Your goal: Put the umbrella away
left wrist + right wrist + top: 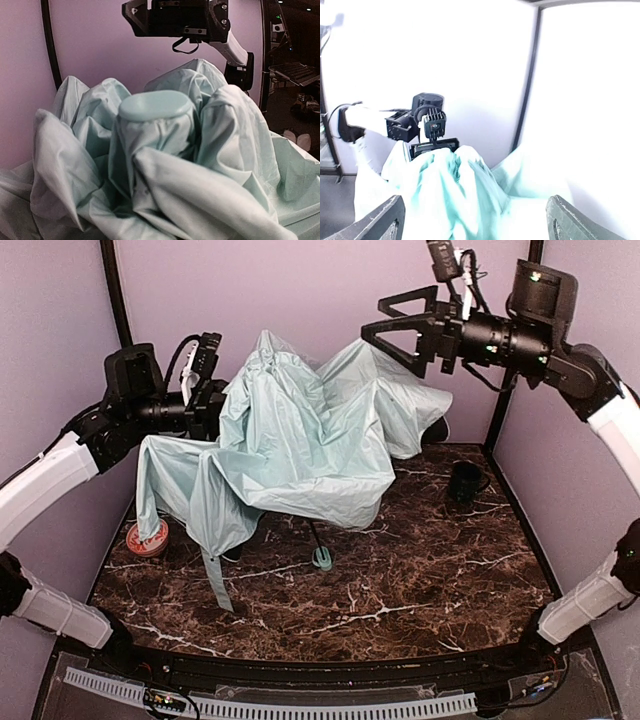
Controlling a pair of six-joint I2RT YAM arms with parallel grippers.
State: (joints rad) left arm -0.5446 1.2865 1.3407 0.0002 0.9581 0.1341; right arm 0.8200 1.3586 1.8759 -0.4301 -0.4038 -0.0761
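Observation:
The umbrella (300,440) stands half collapsed, its pale mint canopy bunched and drooping. Its thin dark shaft (315,535) runs down to the small mint handle (322,558) on the marble table, and a strap (215,580) hangs at the left. My left gripper (208,400) is buried in the canopy's left side and holds it up, its fingers hidden by fabric. The left wrist view shows folds of fabric (200,190) around the umbrella's round top cap (155,105). My right gripper (375,320) is open and empty above the canopy's right side, with the fabric (470,200) below its fingers (385,220).
A dark mug (465,480) stands at the back right of the table. A red round object (148,537) lies at the left under the canopy's edge. Purple walls enclose the back and sides. The brown marble table (400,590) extends in front.

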